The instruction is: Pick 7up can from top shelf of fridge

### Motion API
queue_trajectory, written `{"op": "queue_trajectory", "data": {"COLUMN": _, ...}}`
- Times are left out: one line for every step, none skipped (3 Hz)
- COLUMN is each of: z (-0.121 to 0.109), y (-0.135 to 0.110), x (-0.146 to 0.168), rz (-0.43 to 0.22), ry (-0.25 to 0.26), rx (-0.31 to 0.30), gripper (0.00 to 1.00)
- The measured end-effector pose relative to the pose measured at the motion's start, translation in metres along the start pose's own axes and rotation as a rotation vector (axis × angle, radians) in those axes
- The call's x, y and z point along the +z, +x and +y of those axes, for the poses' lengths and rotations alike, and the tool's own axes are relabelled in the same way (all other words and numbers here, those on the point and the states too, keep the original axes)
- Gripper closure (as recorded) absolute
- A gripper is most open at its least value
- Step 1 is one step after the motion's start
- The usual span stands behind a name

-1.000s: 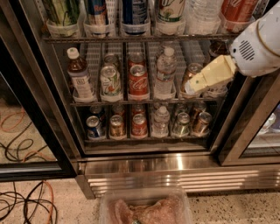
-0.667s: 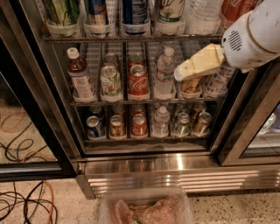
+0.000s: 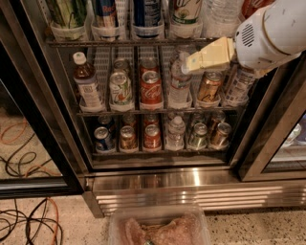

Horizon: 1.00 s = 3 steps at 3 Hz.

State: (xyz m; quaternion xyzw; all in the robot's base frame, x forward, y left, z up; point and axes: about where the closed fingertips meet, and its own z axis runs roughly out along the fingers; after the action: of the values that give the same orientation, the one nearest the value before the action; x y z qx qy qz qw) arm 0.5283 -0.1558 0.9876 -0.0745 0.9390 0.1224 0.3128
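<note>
The fridge (image 3: pixel 158 187) stands open in front of me, with wire racks of cans and bottles. The 7up can (image 3: pixel 186 10), silvery-white with green lettering, stands in a clear cup holder on the top shelf (image 3: pixel 143 42), fourth from the left; its top is cut off by the picture edge. My gripper (image 3: pixel 187 64), yellowish on a white arm (image 3: pixel 272 28), reaches in from the right. It is just below the top shelf's rail, under the 7up can and in front of a water bottle (image 3: pixel 179 86) on the middle shelf. It holds nothing that I can see.
On the top shelf a tall leafy-striped can (image 3: pixel 67 12), two blue cans (image 3: pixel 106 12) and a water bottle (image 3: pixel 221 12) flank the 7up can. The middle shelf holds a red can (image 3: pixel 151 87) and a small white can (image 3: pixel 120 89). Cables (image 3: pixel 24 217) lie on the floor at left. A clear container (image 3: pixel 158 228) sits below.
My gripper and arm have moved up and to the left, from the right end of the middle shelf to just under the top shelf's rail below the 7up can.
</note>
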Motion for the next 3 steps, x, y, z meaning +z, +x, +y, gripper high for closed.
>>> {"op": "queue_trajectory", "data": {"z": 0.011, "y": -0.011, "x": 0.003, "rz": -0.065, "ry": -0.008, "rx": 0.031, "gripper": 0.0}}
{"op": "queue_trajectory", "data": {"z": 0.029, "y": -0.028, "x": 0.005, "rz": -0.163, "ry": -0.016, "rx": 0.063, "gripper": 0.0}}
{"op": "queue_trajectory", "data": {"z": 0.042, "y": -0.038, "x": 0.005, "rz": -0.219, "ry": -0.029, "rx": 0.07, "gripper": 0.0}}
